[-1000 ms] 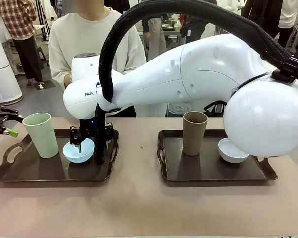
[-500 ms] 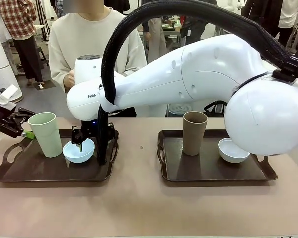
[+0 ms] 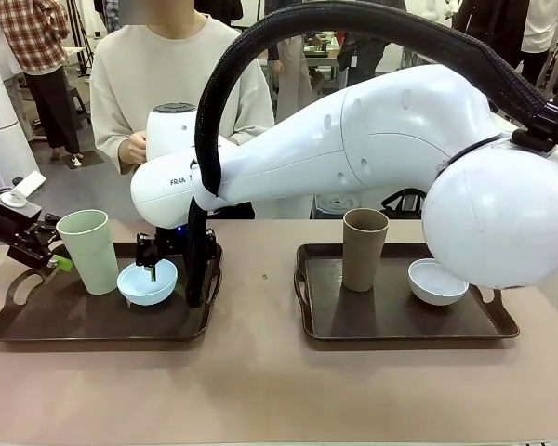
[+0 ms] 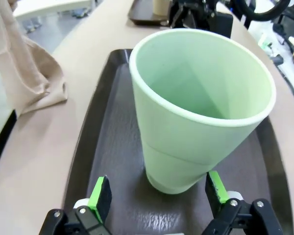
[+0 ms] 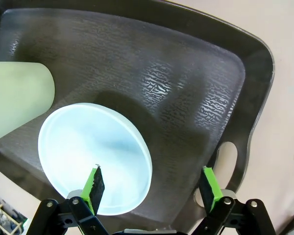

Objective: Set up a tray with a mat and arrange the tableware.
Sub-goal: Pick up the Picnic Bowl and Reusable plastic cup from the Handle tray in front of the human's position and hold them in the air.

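Two dark brown trays lie on the table. The left tray [image 3: 37, 325] holds a pale green cup [image 3: 88, 251] and a light blue bowl [image 3: 147, 283]. The right tray [image 3: 391, 325] holds a tan-brown cup [image 3: 365, 248] and a white bowl [image 3: 437, 282]. My left gripper [image 3: 56, 255] is open beside the green cup; in its wrist view the pads [image 4: 100, 196] flank the cup's [image 4: 201, 107] base without touching. My right gripper [image 3: 177, 271] is open over the blue bowl [image 5: 95, 156], one finger inside the rim and one outside. The mat is out of view.
A person [image 3: 177, 84] stands at the far side behind the left tray, hands held near the waist. My right arm's big white links [image 3: 400, 139] span the table above the right tray. Bare tabletop [image 3: 260, 390] runs along the near edge and between the trays.
My left gripper has moved right, up to the green cup. My right arm's wrist has shifted slightly right, its gripper staying over the blue bowl.
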Tool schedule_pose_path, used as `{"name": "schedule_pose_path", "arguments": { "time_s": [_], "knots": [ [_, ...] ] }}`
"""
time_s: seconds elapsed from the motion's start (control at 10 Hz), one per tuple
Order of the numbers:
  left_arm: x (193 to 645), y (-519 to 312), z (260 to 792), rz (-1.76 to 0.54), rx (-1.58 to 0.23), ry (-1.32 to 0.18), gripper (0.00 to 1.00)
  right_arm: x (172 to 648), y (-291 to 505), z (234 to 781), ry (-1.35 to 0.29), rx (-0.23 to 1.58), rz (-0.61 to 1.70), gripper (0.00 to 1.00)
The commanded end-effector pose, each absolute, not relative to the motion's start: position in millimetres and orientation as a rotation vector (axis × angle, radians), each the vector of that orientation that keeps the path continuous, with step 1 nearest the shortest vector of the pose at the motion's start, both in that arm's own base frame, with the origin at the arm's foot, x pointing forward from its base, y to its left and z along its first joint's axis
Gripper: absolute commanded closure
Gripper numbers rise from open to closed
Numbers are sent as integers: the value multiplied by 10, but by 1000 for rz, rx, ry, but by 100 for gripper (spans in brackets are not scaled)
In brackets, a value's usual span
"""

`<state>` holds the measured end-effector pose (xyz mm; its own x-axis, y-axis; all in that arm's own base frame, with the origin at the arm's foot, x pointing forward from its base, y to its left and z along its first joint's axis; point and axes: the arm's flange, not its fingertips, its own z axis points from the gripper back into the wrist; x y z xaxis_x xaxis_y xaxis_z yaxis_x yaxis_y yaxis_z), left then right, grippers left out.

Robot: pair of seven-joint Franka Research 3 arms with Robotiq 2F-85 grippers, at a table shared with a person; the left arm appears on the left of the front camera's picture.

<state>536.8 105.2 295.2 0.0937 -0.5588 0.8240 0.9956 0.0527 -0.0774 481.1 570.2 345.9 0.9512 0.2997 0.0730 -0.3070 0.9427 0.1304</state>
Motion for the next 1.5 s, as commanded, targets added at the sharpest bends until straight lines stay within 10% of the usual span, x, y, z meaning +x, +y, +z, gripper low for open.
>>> {"name": "schedule_pose_path", "arguments": {
  "time_s": [0.0, 1.4],
  "knots": [
    [5290, 963, 2922, -1376, -816, -692, 0, 4802, 5667, 3432, -66, 157, 322, 0],
    [5136, 353, 2796, -1481, -906, -722, 0, 5002, 5872, 3234, -31, 190, 336, 0]
  ]
}}
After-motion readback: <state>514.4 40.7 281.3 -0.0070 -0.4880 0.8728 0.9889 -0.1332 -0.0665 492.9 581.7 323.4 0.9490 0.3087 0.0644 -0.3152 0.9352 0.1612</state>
